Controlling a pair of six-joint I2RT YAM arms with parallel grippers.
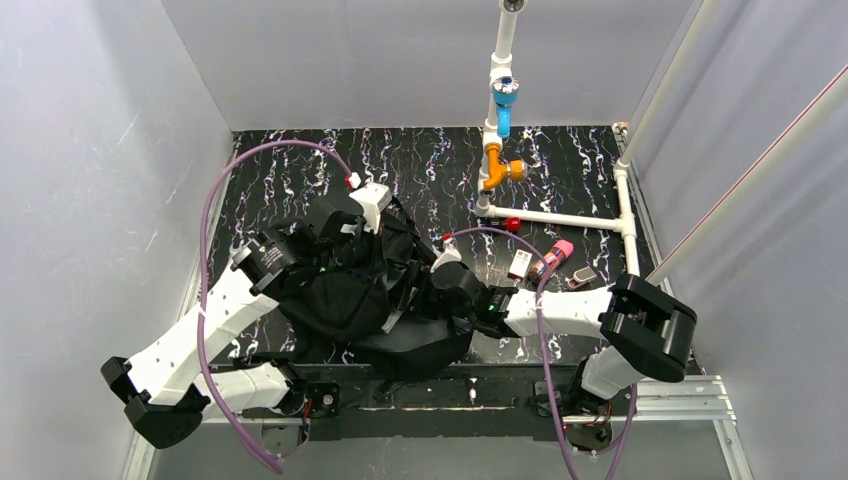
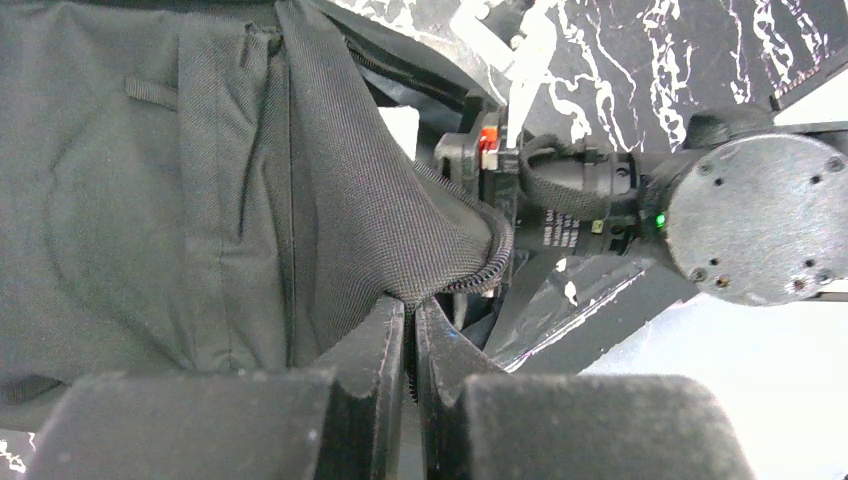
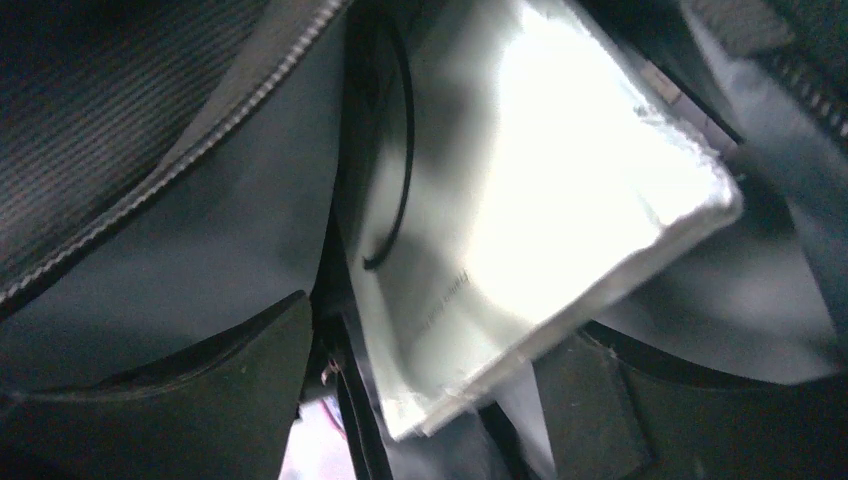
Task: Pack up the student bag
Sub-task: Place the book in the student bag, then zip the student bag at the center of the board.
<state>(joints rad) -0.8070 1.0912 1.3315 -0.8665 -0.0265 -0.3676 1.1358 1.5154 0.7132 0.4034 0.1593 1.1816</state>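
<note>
Two arms are working on one bag (image 1: 345, 300), which is lying slumped on the table (image 1: 420, 160) at the near edge, between them. The left gripper (image 2: 410, 330) is pinching the zip edge (image 2: 480, 265) of the opening, with its jaws closed tight on the fabric, and is lifting that lip. The right gripper (image 3: 440, 315) is reaching inside the opening with a flat clear-wrapped packet (image 3: 540, 170) lying between its fingers (image 3: 230, 390). Its jaws are standing apart by about the packet's width, but whether they are pressing on it cannot be told.

Judged step: seating the packet in the bag. Doing it well is probably calling for the left gripper to be holding the lip high and taut. The right gripper should meanwhile be pushing the packet deep and flat past the zip teeth, letting go only once it is lying against the lining, then backing out straight so nothing is snagging.

Both wrists are hiding the bag's mouth in the overhead view. The packet's printing is blurring out, and two small items (image 1: 540, 262) beside the bag are showing too small for naming.
</note>
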